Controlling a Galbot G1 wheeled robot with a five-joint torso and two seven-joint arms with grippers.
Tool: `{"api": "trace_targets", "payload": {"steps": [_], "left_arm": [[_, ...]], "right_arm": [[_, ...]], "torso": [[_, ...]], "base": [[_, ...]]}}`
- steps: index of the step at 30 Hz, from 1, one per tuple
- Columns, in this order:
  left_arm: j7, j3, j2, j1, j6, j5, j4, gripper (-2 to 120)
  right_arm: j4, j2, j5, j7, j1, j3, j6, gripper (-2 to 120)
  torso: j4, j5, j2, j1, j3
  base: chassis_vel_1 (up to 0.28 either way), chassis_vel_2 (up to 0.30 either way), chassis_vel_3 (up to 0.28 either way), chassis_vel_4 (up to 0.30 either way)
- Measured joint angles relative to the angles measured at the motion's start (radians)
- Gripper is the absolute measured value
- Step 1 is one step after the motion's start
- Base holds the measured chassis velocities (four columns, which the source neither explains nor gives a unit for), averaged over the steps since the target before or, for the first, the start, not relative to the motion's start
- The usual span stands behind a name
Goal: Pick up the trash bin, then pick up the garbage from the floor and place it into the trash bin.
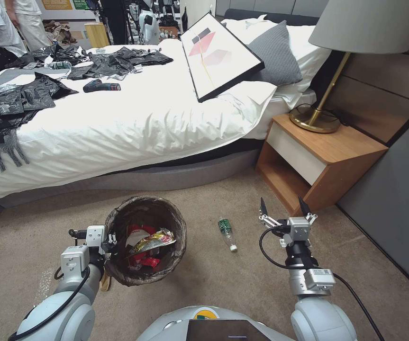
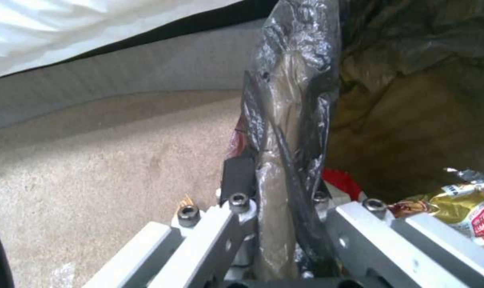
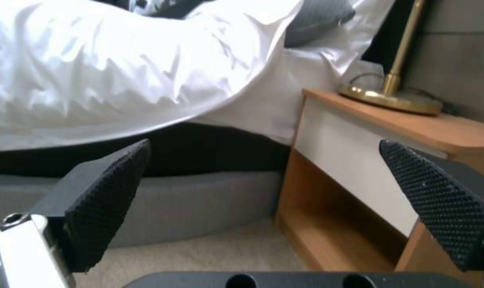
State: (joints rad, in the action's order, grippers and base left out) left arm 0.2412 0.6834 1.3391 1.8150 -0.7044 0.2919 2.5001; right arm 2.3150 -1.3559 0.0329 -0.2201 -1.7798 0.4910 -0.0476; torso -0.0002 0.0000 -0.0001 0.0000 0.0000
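Note:
The trash bin [image 1: 145,239], lined with a dark bag, hangs just above the carpet at lower left. My left gripper [image 1: 111,242] is shut on its near-left rim; in the left wrist view the rim with its liner [image 2: 284,132] stands pinched between the fingers [image 2: 238,176]. Inside the bin lie red-and-white packets [image 1: 140,246] and a gold foil wrapper [image 1: 153,241], seen also as the wrapper [image 2: 465,210] beside the left gripper. A green-labelled plastic bottle [image 1: 226,233] lies on the carpet between the bin and my right gripper [image 1: 284,207], which stands open and empty, its pads [image 3: 106,200] wide apart.
A bed [image 1: 133,123] with black plastic bags [image 1: 19,102] and a framed picture [image 1: 218,54] runs across the back. A wooden nightstand [image 1: 318,161] with a brass lamp [image 1: 315,118] stands right, close to the right gripper. A dark wall [image 1: 398,199] bounds the right side.

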Motion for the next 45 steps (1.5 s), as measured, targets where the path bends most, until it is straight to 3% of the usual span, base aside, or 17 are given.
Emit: {"api": "trace_targets", "payload": {"steps": [8,10,12,13,14,17,21,32,45], "left_arm": [[-0.001,0.000,-0.006,0.013,0.001,0.000,0.000,3],[-0.001,0.000,-0.014,0.018,0.001,-0.001,0.000,3],[-0.001,0.000,-0.016,0.019,0.002,-0.002,0.000,3],[0.000,0.002,-0.019,0.025,0.002,-0.002,0.000,3],[0.000,0.002,-0.019,0.025,0.002,-0.002,0.000,3],[0.000,0.006,-0.025,0.030,0.002,-0.001,0.000,3],[-0.001,0.021,-0.027,0.036,0.002,0.003,0.000,3],[-0.001,0.052,-0.035,0.032,0.007,0.007,0.000,3],[-0.002,0.048,-0.020,0.025,0.008,0.005,0.000,3]], "right_arm": [[-0.021,0.102,-0.127,-0.035,0.150,-0.006,0.195,100],[-0.064,0.173,-0.201,-0.041,0.235,-0.024,0.253,100],[-0.080,0.198,-0.223,-0.041,0.260,-0.032,0.266,100],[-0.117,0.264,-0.279,-0.043,0.318,-0.056,0.290,100],[-0.117,0.264,-0.279,-0.043,0.318,-0.056,0.290,100],[-0.187,0.363,-0.403,-0.044,0.411,-0.108,0.339,100],[-0.244,0.417,-0.508,-0.042,0.492,-0.189,0.382,100],[-0.479,0.469,-0.622,0.028,0.754,-0.452,0.466,100],[-0.694,0.426,-0.747,0.116,0.867,-0.539,0.541,100]], "torso": [[0.0004,0.0001,0.000,0.000,0.000],[0.0003,0.0002,0.000,0.000,0.000],[0.0002,0.0003,0.000,0.000,0.000],[0.0001,0.0002,0.000,0.000,0.000],[0.0001,0.0002,0.000,0.000,0.000],[0.0001,0.0001,0.000,0.000,0.000],[0.0002,0.0001,0.000,0.000,0.000],[0.0004,0.0000,0.000,0.000,0.000],[0.0001,-0.0001,0.000,0.000,0.000]], "base": [[0.000,0.000,0.000,0.000],[0.000,0.000,0.000,0.000],[0.000,0.000,0.000,0.000],[0.000,0.000,0.000,0.000],[0.000,0.000,0.000,0.000],[0.000,0.000,0.000,0.000],[0.000,0.000,0.000,0.000],[0.000,0.000,0.000,0.000],[0.000,0.000,0.000,0.000]]}}
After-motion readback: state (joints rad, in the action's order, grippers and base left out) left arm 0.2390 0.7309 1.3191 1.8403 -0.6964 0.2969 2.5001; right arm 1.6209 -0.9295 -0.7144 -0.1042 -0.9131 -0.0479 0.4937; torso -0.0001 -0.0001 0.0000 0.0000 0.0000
